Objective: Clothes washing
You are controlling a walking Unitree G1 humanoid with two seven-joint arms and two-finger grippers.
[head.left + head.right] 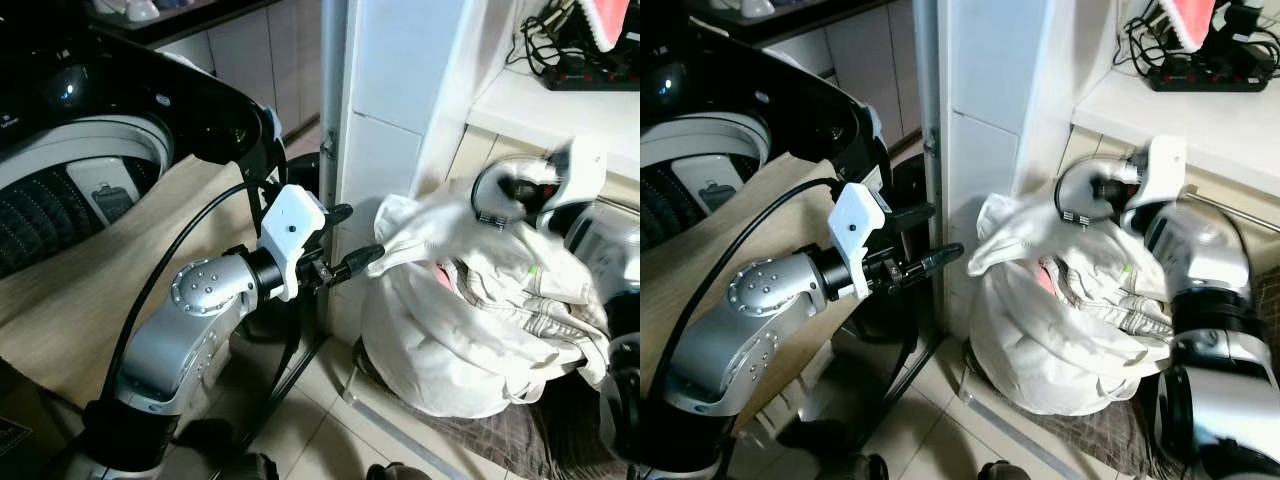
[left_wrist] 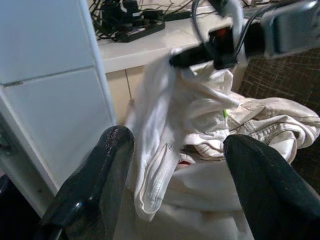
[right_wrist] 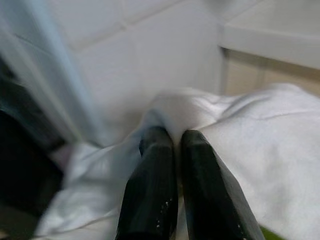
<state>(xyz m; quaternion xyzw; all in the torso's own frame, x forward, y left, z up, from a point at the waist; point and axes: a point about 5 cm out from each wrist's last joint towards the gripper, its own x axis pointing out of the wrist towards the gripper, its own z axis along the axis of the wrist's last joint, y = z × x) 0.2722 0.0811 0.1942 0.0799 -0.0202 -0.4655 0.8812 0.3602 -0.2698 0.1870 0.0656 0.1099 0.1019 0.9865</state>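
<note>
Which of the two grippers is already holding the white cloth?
The right gripper: its fingers are pinched shut on a fold of the white cloth. The left gripper is open, its fingers apart before the pile.

A tiled corner of a home, with a white ledge running along the wall.

A white tiled pillar (image 1: 395, 110) stood beside a metal door frame (image 1: 331, 90). A black power strip (image 1: 1210, 70) with tangled cables lay on the ledge (image 1: 1160, 115). Pale floor tiles (image 1: 320, 420) met a dark woven mat (image 1: 540, 440).
</note>
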